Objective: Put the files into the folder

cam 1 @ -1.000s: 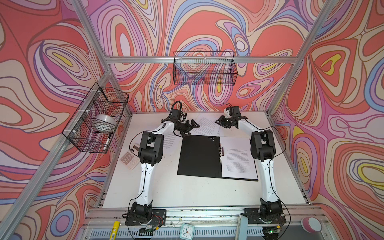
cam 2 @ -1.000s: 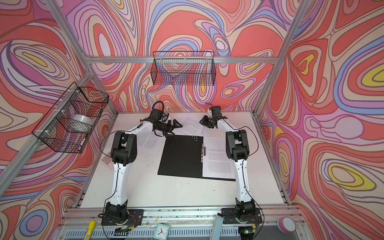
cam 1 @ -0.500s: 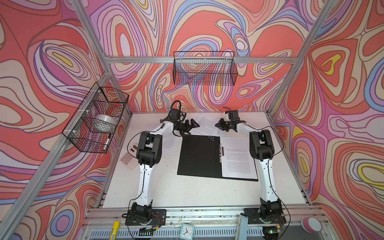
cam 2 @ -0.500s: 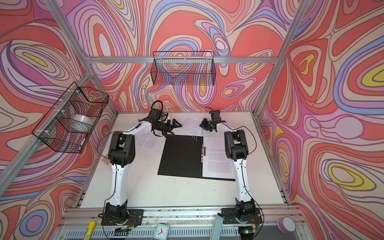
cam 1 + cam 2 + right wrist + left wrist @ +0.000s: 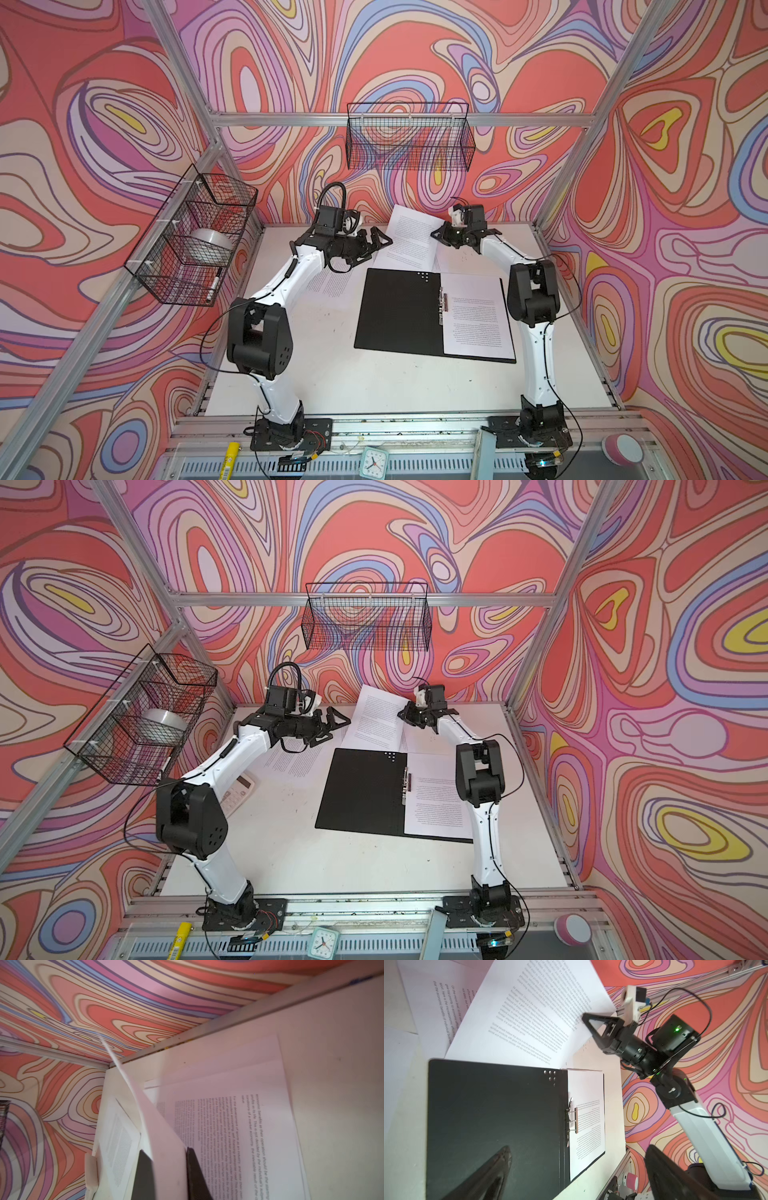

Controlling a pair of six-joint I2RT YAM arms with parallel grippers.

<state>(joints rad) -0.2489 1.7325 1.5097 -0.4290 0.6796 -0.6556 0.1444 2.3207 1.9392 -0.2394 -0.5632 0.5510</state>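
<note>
Two wire baskets hang in your cell. In both top views, one basket (image 5: 409, 137) is on the back wall at upper centre of the frame. The other (image 5: 195, 237) is on the left rail at middle left and has a silvery round thing inside it. Swirled red, pink and blue walls (image 5: 665, 208) close in the white table (image 5: 332, 374) on three sides.

Your folder (image 5: 399, 311) lies open and flat at centre frame, black inside up, with a metal clip (image 5: 444, 305) on its spine. One printed page (image 5: 478, 324) rests on its right half. More of the files (image 5: 453, 259) lie loose on the table just above the folder in the frame.

Your right gripper (image 5: 169, 1174) is pressed together on the edge of a lifted sheet (image 5: 409, 241). That sheet stands tilted up off the table between the two tools. Your left gripper (image 5: 376, 248) is spread wide and holds nothing, just left of that sheet; you cannot tell whether it touches the sheet.

The left arm crosses over another flat sheet (image 5: 332, 282). In a top view its elbow hides part of a beige calculator (image 5: 239, 791) at middle left. A small clock (image 5: 374, 461) sits on the front rail at bottom centre, off the table.
</note>
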